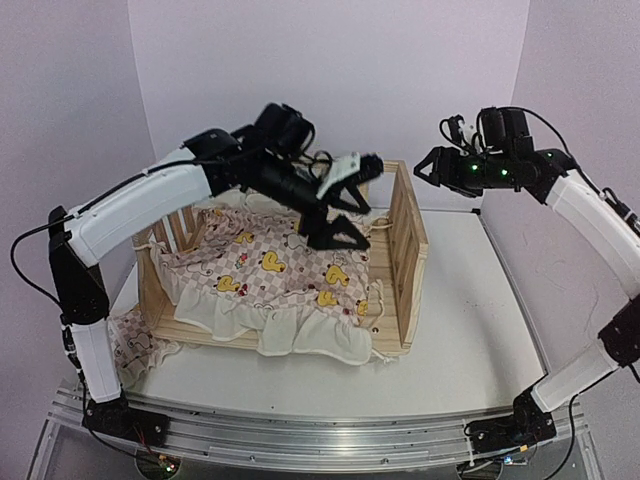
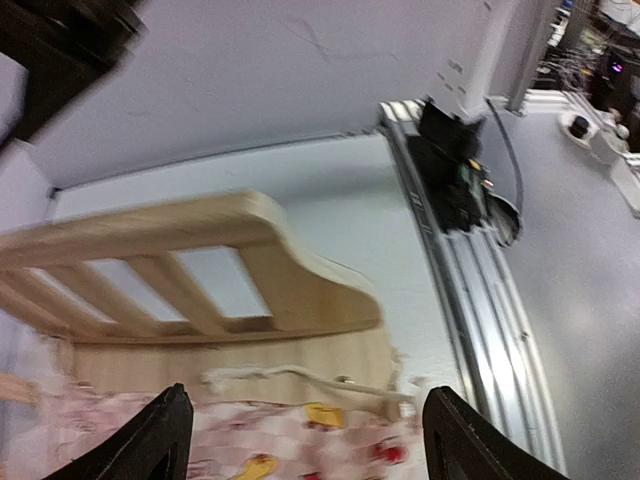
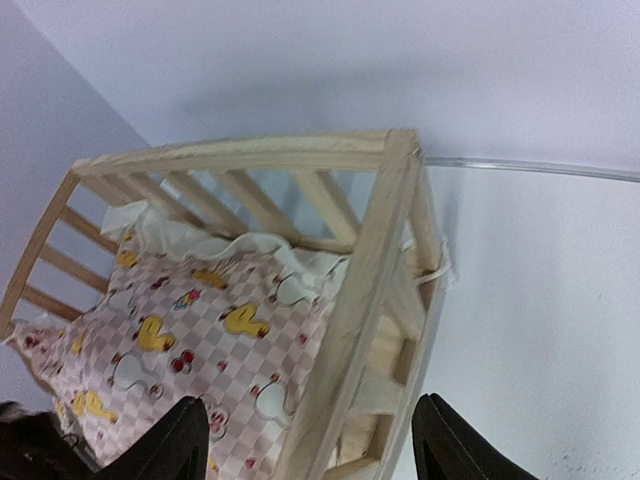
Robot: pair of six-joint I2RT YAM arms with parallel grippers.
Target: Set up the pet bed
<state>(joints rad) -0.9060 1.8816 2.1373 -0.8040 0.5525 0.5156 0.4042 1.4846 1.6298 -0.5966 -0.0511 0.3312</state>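
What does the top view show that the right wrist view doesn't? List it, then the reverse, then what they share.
Only the top view: both whole arms, the left gripper open above the cushion, the ruffle hanging over the front edge, and cloth lying left of the frame. Only the right wrist view: the open right gripper up close. Both: the wooden frame with the duck-print cushion lying inside.

Pale lilac walls (image 1: 320, 70) enclose a white table (image 1: 470, 330), evenly lit
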